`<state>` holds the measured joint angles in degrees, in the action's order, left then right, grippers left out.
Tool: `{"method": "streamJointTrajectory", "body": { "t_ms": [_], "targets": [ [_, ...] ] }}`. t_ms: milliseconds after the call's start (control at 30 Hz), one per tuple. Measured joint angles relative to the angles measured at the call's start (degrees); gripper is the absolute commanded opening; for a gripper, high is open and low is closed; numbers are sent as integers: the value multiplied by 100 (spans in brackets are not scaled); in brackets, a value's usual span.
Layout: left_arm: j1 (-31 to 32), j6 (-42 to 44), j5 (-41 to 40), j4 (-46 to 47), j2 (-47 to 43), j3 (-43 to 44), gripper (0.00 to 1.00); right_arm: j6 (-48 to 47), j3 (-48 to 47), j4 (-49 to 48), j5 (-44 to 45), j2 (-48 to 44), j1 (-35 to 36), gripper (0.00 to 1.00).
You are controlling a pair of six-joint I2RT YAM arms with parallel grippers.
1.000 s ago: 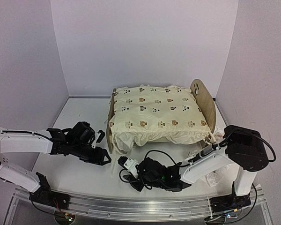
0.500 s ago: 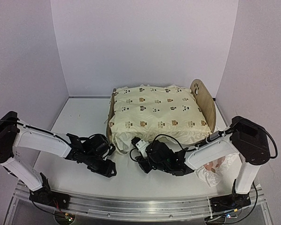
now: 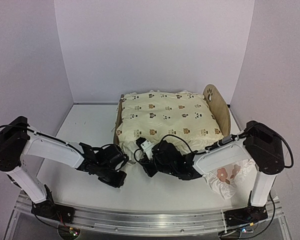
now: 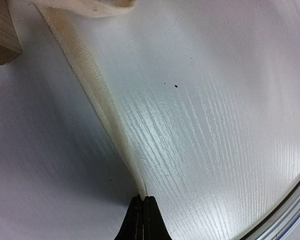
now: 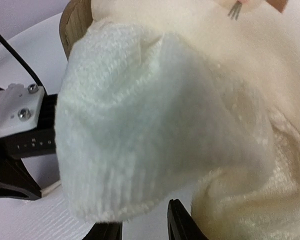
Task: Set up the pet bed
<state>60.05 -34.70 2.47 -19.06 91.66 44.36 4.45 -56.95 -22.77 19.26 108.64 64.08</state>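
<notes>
The pet bed stands at the back middle, and a cream animal-print cushion covers its base. In the left wrist view my left gripper is shut on the cushion's cream tie string. The string runs taut up towards the bed's wooden corner. From above, the left gripper sits low on the table in front of the footboard. My right gripper is at the cushion's front left corner. Its jaws stand apart, with white cushion fabric bulging just above them.
A small white ruffled pillow with red-brown flowers lies on the table at the front right, beside the right arm. The left arm's white bracket shows close to the right gripper. The table's metal front rail runs along the near edge.
The left gripper has moved right and closed on the tie string. The right gripper has moved back to the cushion's front corner, which uncovered the flowered pillow.
</notes>
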Motion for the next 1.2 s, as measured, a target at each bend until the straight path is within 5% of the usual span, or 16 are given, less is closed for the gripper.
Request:
{"method": "streamJointTrajectory", "body": {
  "t_ms": [300,933,1200],
  "targets": [
    [2,-10,102,100,-1196,-411,0,365,-753,-26,-524,937,-58,31],
    [2,14,203,-148,-2005,-409,1,940,-1763,-201,-1853,1893,-51,33],
    [2,-82,-12,-360,-2223,-577,3,400,-937,-310,-1619,1527,59,46]
  ]
}}
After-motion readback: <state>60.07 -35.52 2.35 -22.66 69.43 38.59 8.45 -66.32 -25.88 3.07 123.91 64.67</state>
